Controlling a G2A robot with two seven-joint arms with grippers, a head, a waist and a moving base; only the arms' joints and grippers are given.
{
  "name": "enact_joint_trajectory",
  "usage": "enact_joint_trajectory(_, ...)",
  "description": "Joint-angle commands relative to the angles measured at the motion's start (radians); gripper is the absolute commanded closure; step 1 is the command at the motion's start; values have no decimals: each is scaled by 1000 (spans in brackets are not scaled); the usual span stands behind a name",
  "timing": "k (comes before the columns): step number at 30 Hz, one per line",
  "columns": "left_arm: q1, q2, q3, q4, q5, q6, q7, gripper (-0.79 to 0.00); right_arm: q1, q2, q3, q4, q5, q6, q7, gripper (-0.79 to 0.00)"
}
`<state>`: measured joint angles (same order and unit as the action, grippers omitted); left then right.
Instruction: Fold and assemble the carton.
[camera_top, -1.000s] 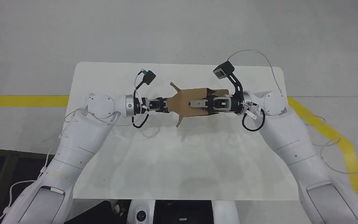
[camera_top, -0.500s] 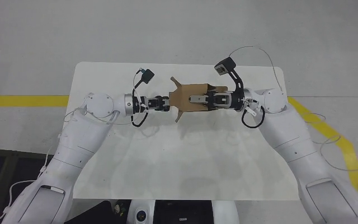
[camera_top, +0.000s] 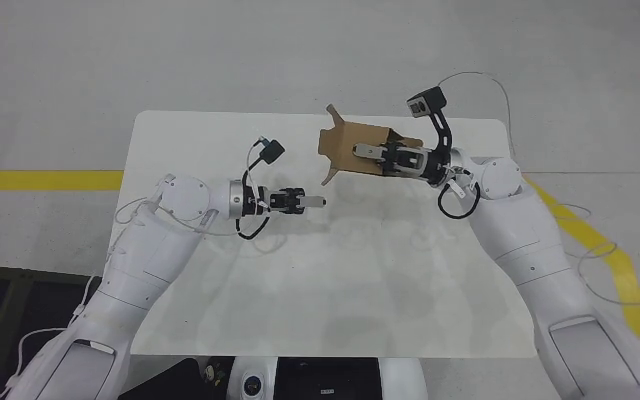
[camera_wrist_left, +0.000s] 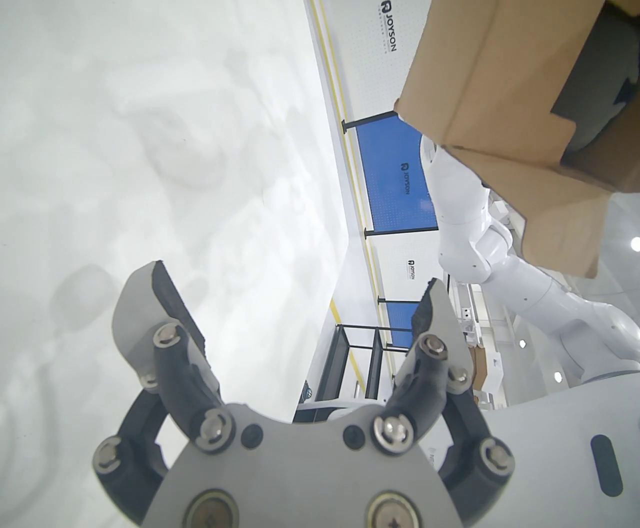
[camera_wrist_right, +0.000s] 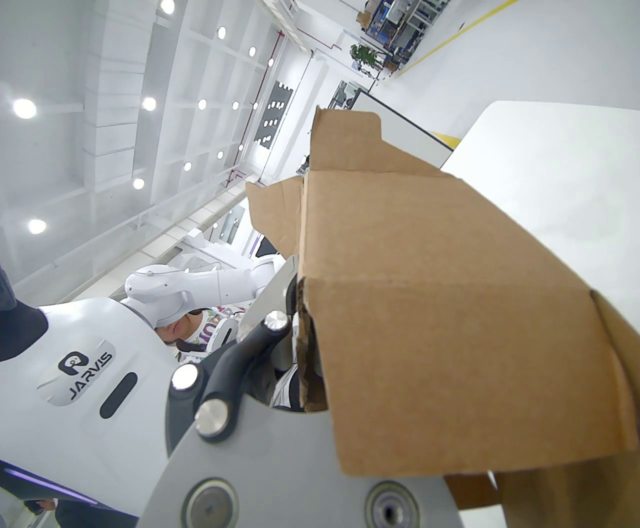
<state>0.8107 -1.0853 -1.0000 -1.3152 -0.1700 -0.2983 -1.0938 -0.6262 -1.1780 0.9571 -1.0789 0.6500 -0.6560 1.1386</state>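
Top view: right tool (camera_top: 366, 151) clamps the carton (camera_top: 345, 138), left tool (camera_top: 318, 200) spread wide.

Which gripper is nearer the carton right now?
Right. The right gripper is clamped on a wall of the carton, holding it above the table. The left gripper is open and empty, apart from the carton, off its flapped end.

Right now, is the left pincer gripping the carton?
No, the left pincer is open with nothing between its fingers, and the carton is well apart from it.
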Motion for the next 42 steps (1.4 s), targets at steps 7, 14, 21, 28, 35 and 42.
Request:
enact_joint_trajectory(7, -20, -6, 4, 3, -22, -2, 7, -785, -1, -10, -20, -4, -49, 16, -5, 0)
enact_joint_trajectory(14, -26, -4, -19, 31, -40, -8, 17, -785, -7, -13, -27, -1, -63, 36, 34, 0)
enact_joint_trajectory(21, -22, -1, -36, 34, -64, -11, 14, -785, -12, -17, -34, -5, -68, 59, 70, 0)
enact_joint_trajectory(28, -17, -2, -37, 28, -72, -12, 6, -785, -7, -25, -44, -6, -66, 68, 92, 0)
enact_joint_trajectory(35, -19, -4, -28, 26, -75, -14, -4, -785, -2, -33, -54, -3, -68, 71, 96, 0)
enact_joint_trajectory(42, -24, -6, -22, 32, -75, -13, -12, -785, 1, -39, -55, 6, -69, 72, 97, 0)
